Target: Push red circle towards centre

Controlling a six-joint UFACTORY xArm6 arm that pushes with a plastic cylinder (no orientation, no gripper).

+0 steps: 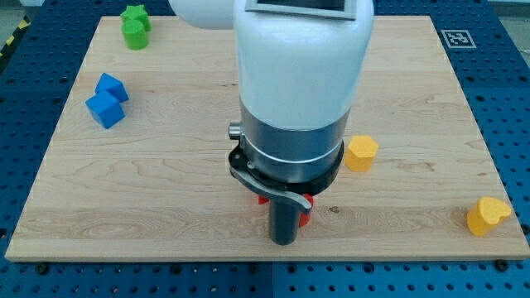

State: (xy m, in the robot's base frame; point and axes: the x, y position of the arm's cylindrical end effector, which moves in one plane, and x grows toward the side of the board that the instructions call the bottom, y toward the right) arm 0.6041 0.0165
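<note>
The red circle (305, 217) shows only as small red slivers beside the dark rod, near the view's bottom centre; most of it is hidden behind the arm. My tip (284, 242) is at the rod's lower end, touching or right next to the red block. The white and grey arm body (294, 91) covers the board's middle.
A green block (135, 26) sits at the view's top left. A blue block (107, 99) lies at the left. A yellow hexagonal block (361, 153) sits right of the arm. A yellow heart-like block (487, 215) lies at the bottom right, near the wooden board's edge (497, 252).
</note>
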